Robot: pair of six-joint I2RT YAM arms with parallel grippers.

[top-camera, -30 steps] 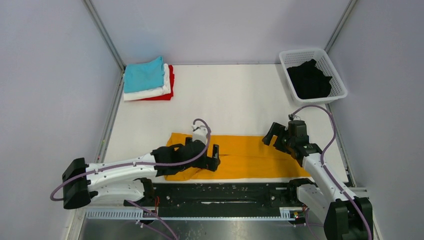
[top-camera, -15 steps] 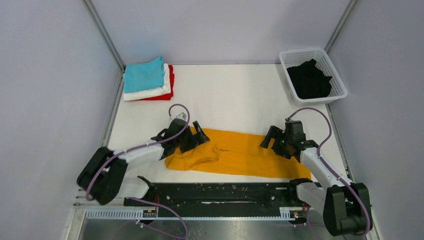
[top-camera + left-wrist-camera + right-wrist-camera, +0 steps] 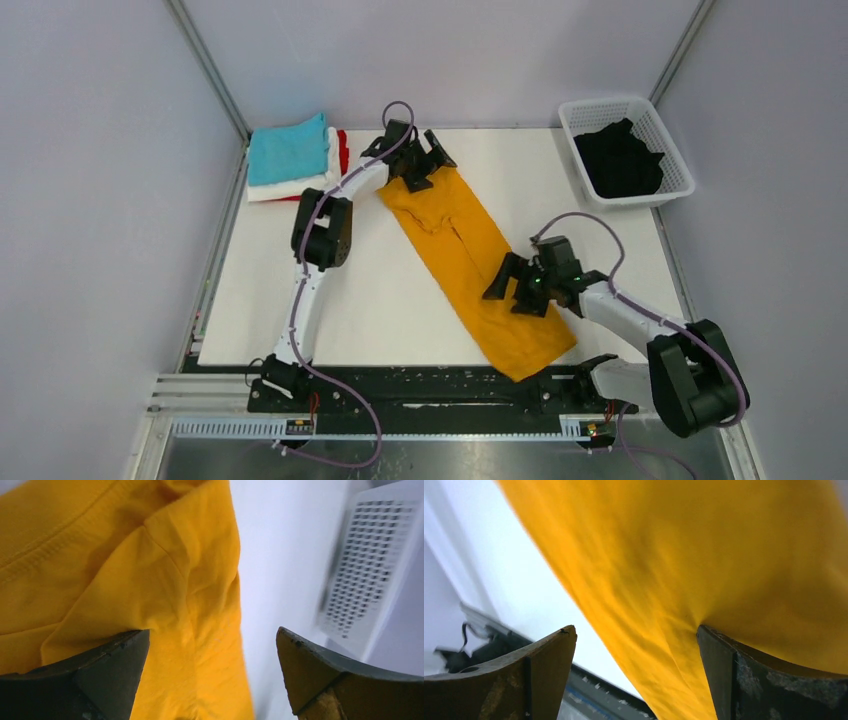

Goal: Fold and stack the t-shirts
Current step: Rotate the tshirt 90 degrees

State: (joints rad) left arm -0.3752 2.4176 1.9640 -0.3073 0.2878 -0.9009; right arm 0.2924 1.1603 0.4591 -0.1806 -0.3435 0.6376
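The mustard-orange t-shirt [image 3: 460, 250] lies as a long folded strip, running diagonally from the back centre to the front right. My left gripper [image 3: 428, 160] is open at its far end. In the left wrist view [image 3: 212, 635] one finger rests on the orange cloth [image 3: 125, 555] and the other is over bare table. My right gripper [image 3: 512, 290] is open over the strip's near part. In the right wrist view [image 3: 635, 630] one finger presses the cloth [image 3: 699, 545]. Teal, white and red shirts sit folded in a stack [image 3: 290, 150] at the back left. The black shirt [image 3: 620, 160] lies crumpled in the basket.
The white lattice basket [image 3: 600, 105] stands at the back right and shows blurred in the left wrist view [image 3: 370, 565]. The black rail [image 3: 420, 385] runs along the table's front edge. The left arm stretches far across the table, close to the folded stack.
The orange strip has swung from lying along the front edge to a diagonal. The left gripper moved far back with the strip's left end; the right gripper shifted left onto the near part.
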